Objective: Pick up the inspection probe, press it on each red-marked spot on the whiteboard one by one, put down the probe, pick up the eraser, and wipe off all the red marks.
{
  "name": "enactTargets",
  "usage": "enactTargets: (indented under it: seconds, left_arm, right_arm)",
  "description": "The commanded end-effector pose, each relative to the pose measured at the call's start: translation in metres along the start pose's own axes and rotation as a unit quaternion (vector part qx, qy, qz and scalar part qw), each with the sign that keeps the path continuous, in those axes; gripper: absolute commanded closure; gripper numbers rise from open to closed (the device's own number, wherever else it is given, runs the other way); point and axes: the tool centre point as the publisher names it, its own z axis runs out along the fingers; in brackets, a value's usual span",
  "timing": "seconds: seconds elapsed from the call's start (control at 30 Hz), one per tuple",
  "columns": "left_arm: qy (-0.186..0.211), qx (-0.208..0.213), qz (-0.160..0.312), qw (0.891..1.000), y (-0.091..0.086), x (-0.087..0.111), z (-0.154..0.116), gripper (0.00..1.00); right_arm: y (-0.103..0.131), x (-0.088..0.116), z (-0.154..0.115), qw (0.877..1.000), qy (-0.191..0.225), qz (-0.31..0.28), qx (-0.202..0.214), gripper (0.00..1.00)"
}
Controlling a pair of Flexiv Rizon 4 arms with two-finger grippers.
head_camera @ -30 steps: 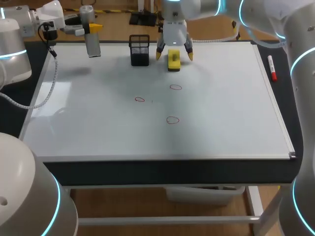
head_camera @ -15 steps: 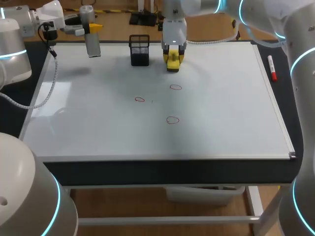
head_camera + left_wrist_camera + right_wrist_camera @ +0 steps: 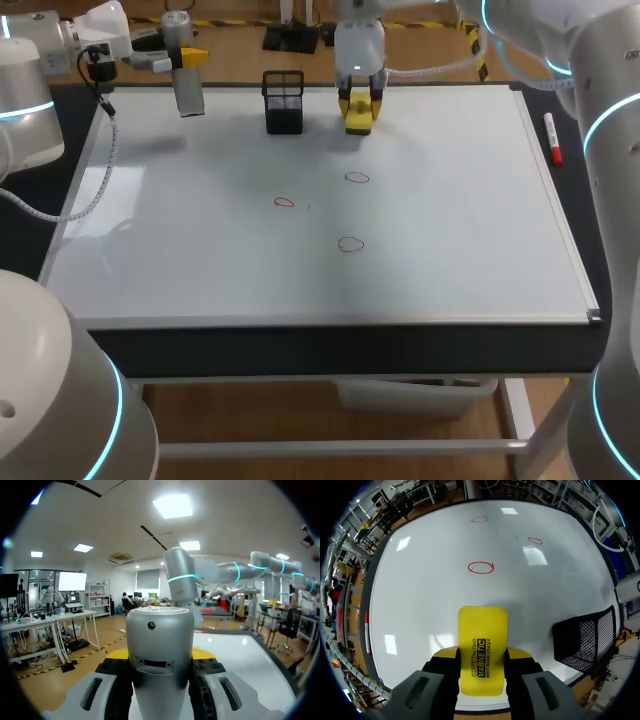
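Note:
The yellow eraser [image 3: 358,117] hangs just above the whiteboard [image 3: 450,220] near its far edge, with my right gripper [image 3: 358,103] shut on it. The right wrist view shows the eraser [image 3: 482,647] clamped between the fingers of that gripper [image 3: 482,661], with three red marks [image 3: 481,567] on the board ahead. From the head view the red ovals [image 3: 357,178] [image 3: 285,202] [image 3: 350,244] lie mid-board. Over the far left corner, my left gripper [image 3: 188,62] is shut on the grey cylindrical probe [image 3: 187,92]. The probe [image 3: 160,650] fills the gap between the left gripper's [image 3: 160,676] fingers.
A black mesh holder [image 3: 284,101] stands on the board just left of the eraser, also beside my right gripper as the holder [image 3: 587,637]. A red marker [image 3: 552,138] lies along the board's right edge.
My right gripper closed on the eraser, then lifted it slightly off the board toward the far edge. The left arm and probe stayed still.

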Motion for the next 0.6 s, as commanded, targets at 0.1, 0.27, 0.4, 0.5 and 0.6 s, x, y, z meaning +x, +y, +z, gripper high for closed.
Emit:
enactTargets:
  seconds: [0.1, 0.27, 0.4, 0.5, 0.6]
  left_arm:
    - [-0.001, 0.000, 0.001, 1.000, -0.001, 0.001, -0.001, 1.00]
    - [-0.001, 0.000, 0.001, 1.000, -0.001, 0.001, -0.001, 1.00]
    - [-0.001, 0.000, 0.001, 1.000, -0.001, 0.001, -0.001, 1.00]
    - [-0.001, 0.000, 0.001, 1.000, -0.001, 0.001, -0.001, 1.00]
    - [-0.001, 0.000, 0.001, 1.000, -0.001, 0.001, -0.001, 1.00]
  right_arm:
    - [0.009, 0.016, -0.018, 0.999, 0.008, 0.025, 0.022, 1.00]
    - [0.018, 0.034, -0.022, 0.998, 0.008, 0.056, 0.041, 1.00]
    - [0.025, 0.048, -0.023, 0.996, 0.001, 0.076, 0.048, 1.00]
    - [0.032, 0.059, -0.024, 0.994, -0.005, 0.091, 0.052, 1.00]
    - [0.038, 0.069, -0.023, 0.993, -0.008, 0.106, 0.055, 1.00]
